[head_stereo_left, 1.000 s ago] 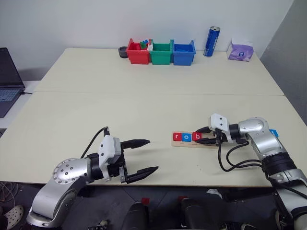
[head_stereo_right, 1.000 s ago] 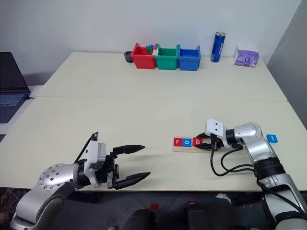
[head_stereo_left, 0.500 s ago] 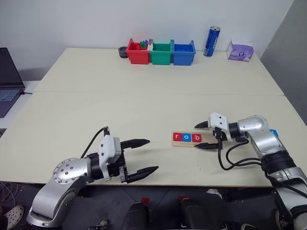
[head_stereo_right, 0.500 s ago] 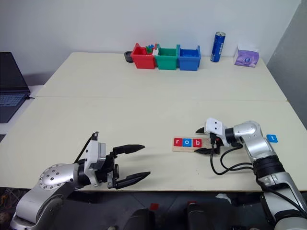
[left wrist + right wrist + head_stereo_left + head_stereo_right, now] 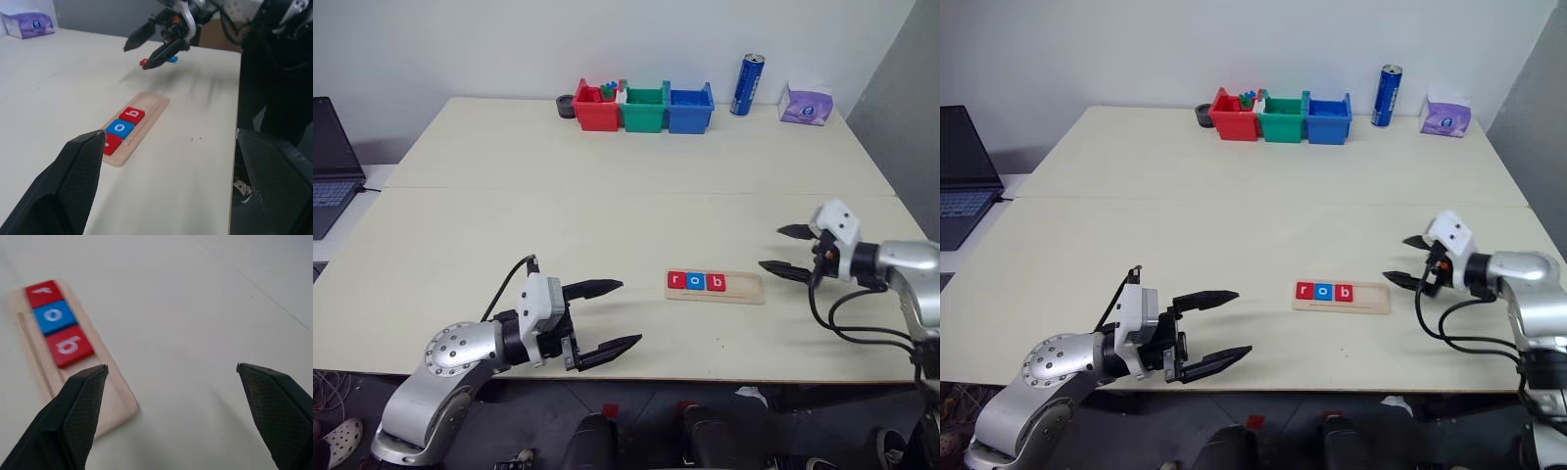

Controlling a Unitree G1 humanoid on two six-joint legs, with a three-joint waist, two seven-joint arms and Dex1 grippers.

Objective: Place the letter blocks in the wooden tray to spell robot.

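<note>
The right tool point(image 5: 785, 249), two tapered black fingers with a cross-hatched grip texture, stands wide apart and empty above the pale matte surface point(image 5: 607, 211), just off the right end of the slim pale wooden tray point(image 5: 742, 287). Three flat square letter tiles sit touching in a row in the left part of its groove: a red "r" point(image 5: 676, 281), a blue "o" point(image 5: 695, 282) and a red "b" point(image 5: 714, 283); the right part of the groove is bare wood. In the left wrist view a small blue tile point(image 5: 171, 59) and a bit of red beside it lie on the surface beyond the right tool. The left tool point(image 5: 610, 315) hangs near the front edge, well apart from the tray, its black fingers also spread wide and empty. At the far edge stand three plastic bins, red point(image 5: 592, 107), green point(image 5: 643, 108) and blue point(image 5: 689, 108), the red one holding small coloured pieces, with a blue metal can point(image 5: 745, 85) and a purple tissue pack point(image 5: 804, 104) to their right.
</note>
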